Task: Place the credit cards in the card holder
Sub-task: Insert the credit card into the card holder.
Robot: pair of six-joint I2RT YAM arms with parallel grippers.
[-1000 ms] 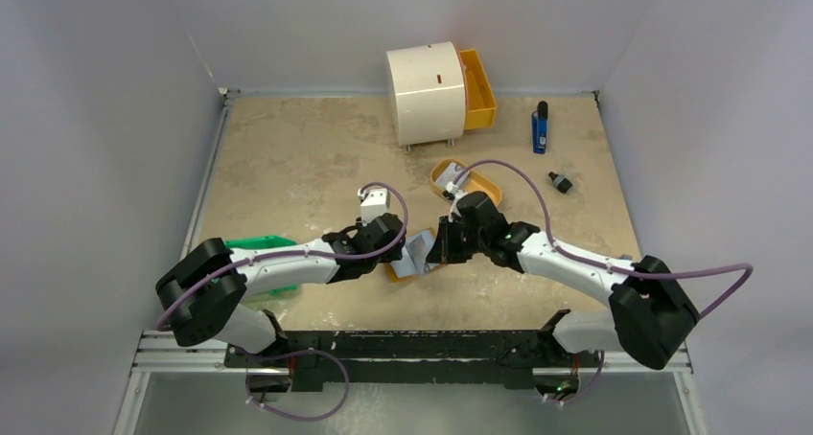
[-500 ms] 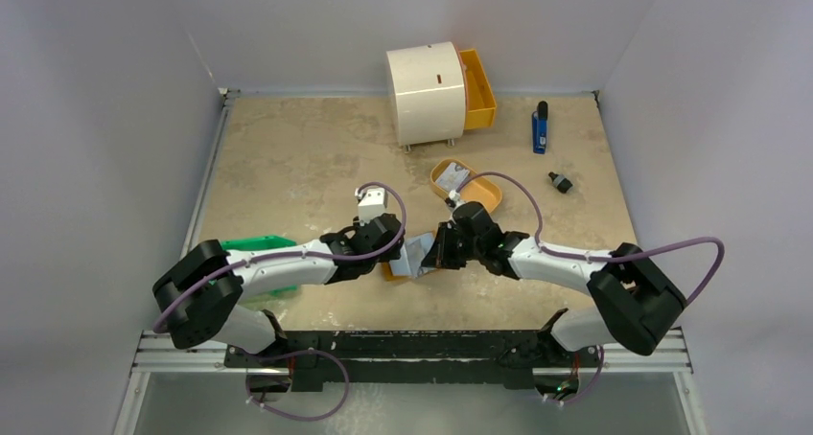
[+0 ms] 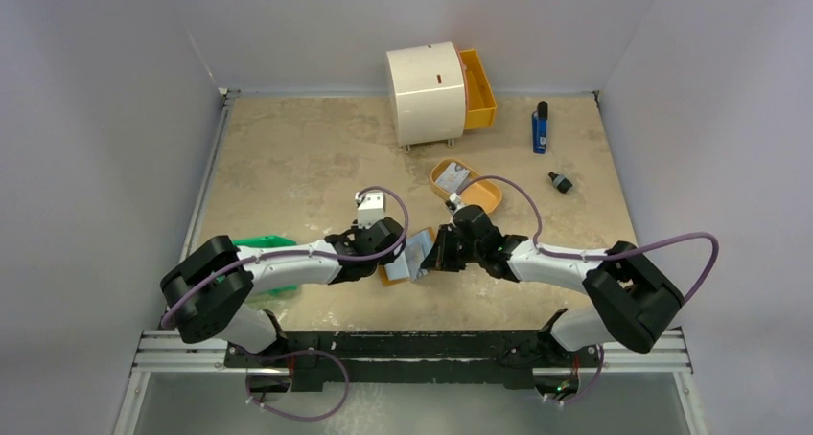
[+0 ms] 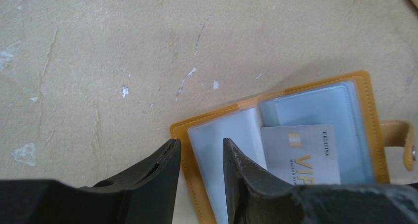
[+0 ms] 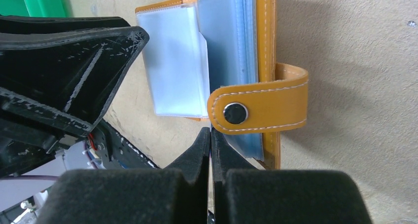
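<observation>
The tan card holder (image 3: pixel 391 274) lies open near the table's front, its clear sleeves (image 4: pixel 315 105) facing up. One of the credit cards (image 4: pixel 300 155), silver with gold print, rests on the right-hand sleeves; I cannot tell whether it is inside a pocket. Another card (image 3: pixel 458 178) lies in the yellow tray. My left gripper (image 4: pixel 199 142) is open, one finger on the table beside the holder's left edge and the other over the left sleeve (image 5: pixel 172 76). My right gripper (image 5: pixel 211 131) is shut, its tips against the lower corner of the snap strap (image 5: pixel 256 105).
The yellow oval tray (image 3: pixel 484 197) sits just behind the grippers. A white round drawer unit (image 3: pixel 427 92) with an orange drawer (image 3: pixel 477 90) stands at the back. There is a blue tool (image 3: pixel 540 128) and a small black piece (image 3: pixel 560 181) at the back right, and a green object (image 3: pixel 259 243) under the left arm.
The right arm has moved down, and the raised sleeves now lie flatter on the holder. The left jaws have narrowed a little.
</observation>
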